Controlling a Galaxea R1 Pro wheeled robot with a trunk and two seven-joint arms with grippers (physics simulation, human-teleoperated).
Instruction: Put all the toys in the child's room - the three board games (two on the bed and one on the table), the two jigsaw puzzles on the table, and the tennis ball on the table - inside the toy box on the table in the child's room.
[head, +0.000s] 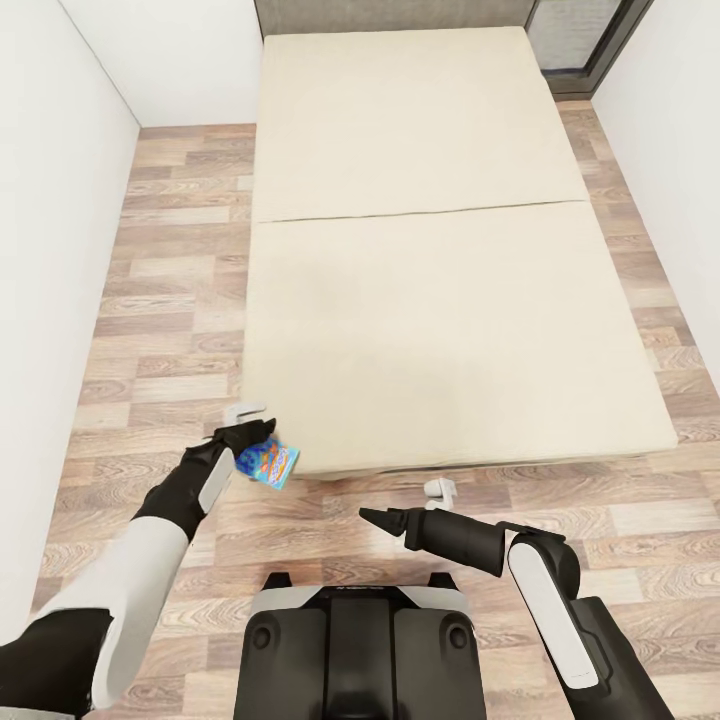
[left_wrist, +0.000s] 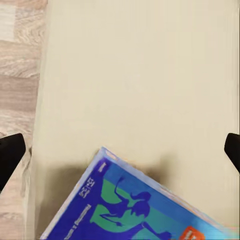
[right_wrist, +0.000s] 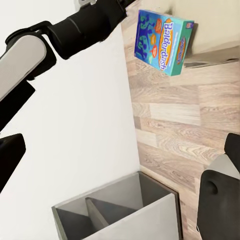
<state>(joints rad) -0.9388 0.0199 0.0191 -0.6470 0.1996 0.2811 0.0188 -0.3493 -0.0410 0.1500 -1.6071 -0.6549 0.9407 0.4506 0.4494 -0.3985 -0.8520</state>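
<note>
A blue board game (head: 268, 463) with cartoon print lies on the near left corner of the bed (head: 420, 300), with my left gripper (head: 250, 432) wide open over it. In the left wrist view the game (left_wrist: 145, 205) rests on the beige mattress (left_wrist: 140, 75) and casts a shadow on it. The right wrist view looks across at the same box (right_wrist: 165, 42) and my left arm (right_wrist: 75, 30). My right gripper (head: 372, 517) is low over the floor in front of my base, pointing left, open and empty, its fingertips (right_wrist: 10, 155) wide apart.
The mattress top is bare but for the board game. Wood plank floor runs along both sides of the bed between white walls. A grey open bin with a divider (right_wrist: 115, 215) stands on the floor by the left wall. My base (head: 360, 650) is close to the bed's foot.
</note>
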